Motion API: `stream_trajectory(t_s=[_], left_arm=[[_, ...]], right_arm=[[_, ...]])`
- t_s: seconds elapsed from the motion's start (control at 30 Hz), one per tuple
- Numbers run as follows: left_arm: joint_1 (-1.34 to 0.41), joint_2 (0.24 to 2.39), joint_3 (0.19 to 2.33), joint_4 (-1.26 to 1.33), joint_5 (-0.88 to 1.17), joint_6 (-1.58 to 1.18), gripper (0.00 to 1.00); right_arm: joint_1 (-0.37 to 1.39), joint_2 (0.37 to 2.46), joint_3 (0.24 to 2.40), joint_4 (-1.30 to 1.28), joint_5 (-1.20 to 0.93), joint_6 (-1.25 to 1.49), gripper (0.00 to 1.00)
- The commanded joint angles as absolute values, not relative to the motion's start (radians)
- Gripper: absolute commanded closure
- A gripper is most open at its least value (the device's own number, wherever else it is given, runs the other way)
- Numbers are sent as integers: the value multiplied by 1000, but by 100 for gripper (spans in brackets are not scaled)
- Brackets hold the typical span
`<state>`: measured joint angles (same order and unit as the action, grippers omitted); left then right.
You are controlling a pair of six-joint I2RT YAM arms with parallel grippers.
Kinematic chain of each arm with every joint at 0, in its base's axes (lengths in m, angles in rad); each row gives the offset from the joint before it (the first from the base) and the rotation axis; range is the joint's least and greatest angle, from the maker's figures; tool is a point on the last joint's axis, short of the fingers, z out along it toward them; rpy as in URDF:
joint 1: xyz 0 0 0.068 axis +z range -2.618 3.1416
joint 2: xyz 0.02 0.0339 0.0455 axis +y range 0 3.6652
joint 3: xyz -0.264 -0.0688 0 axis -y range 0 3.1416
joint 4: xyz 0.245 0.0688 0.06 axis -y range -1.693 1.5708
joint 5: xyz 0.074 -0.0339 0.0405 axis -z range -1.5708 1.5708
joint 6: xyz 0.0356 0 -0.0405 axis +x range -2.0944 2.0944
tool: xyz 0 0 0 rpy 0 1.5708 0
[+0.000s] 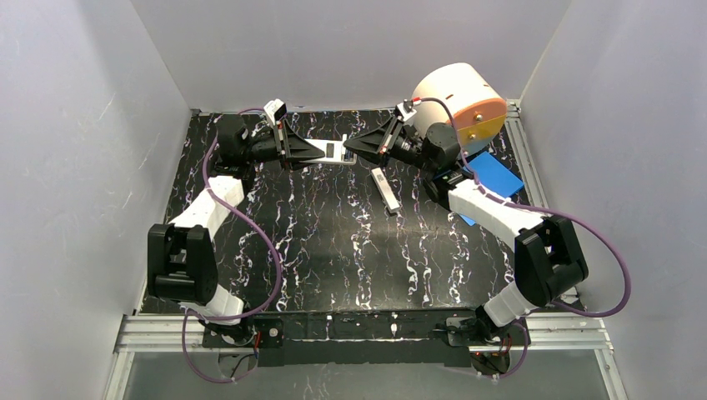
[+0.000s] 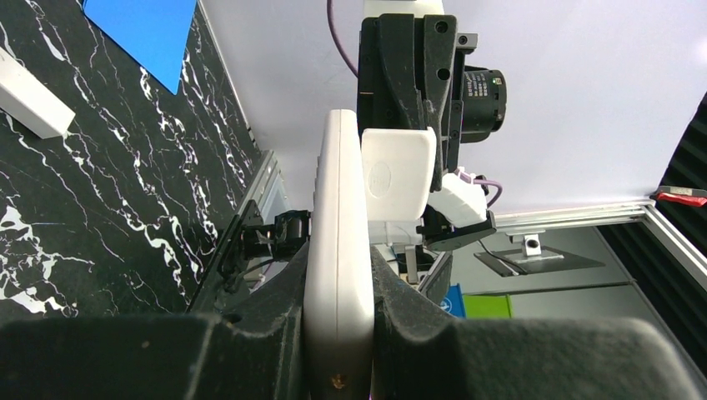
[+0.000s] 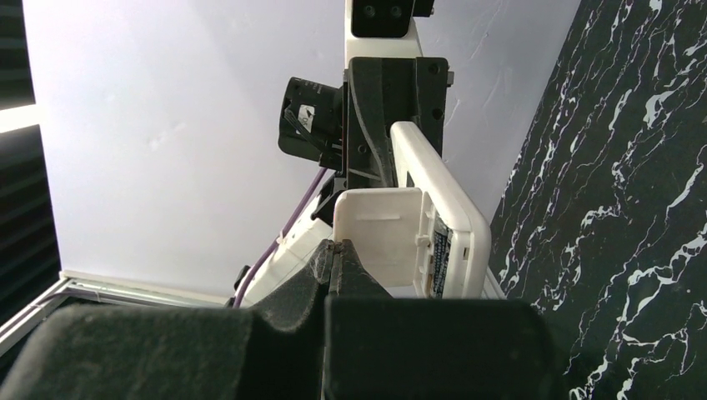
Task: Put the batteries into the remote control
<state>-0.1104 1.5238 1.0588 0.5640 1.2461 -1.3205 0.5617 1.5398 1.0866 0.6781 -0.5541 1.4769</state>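
Left hand closed on the remote control, clamped across its flat faces at one end. The body is held off the counter, far end projecting past the fingertips. Right hand closed on nothing, its tips at the inner face of the small white battery cover, which stands open from the remote, just beyond the left fingertips. No batteries made out.

Judgement: remote is light, rigid, smooth plastic, so apt to pivot. Keep the grip on the flat faces, clear of the compartment. The cover is thin and could snap.
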Motion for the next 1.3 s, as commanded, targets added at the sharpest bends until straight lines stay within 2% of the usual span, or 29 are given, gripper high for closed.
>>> stream_trajectory(t_s=[0.0, 0.43, 0.87, 1.27], left_arm=[[-116, 1517, 1077, 632, 1283, -1351, 100], [-115, 1527, 1075, 672, 1283, -1391, 100], [-116, 1535, 1064, 675, 1285, -1388, 100], [-115, 1545, 1070, 675, 1280, -1390, 100]], right_arm=[[545, 1533, 1052, 683, -566, 1494, 99], [517, 1526, 1016, 663, -615, 1526, 99], [471, 1526, 1058, 613, -641, 1503, 73], [472, 1513, 1088, 550, -671, 1424, 69]])
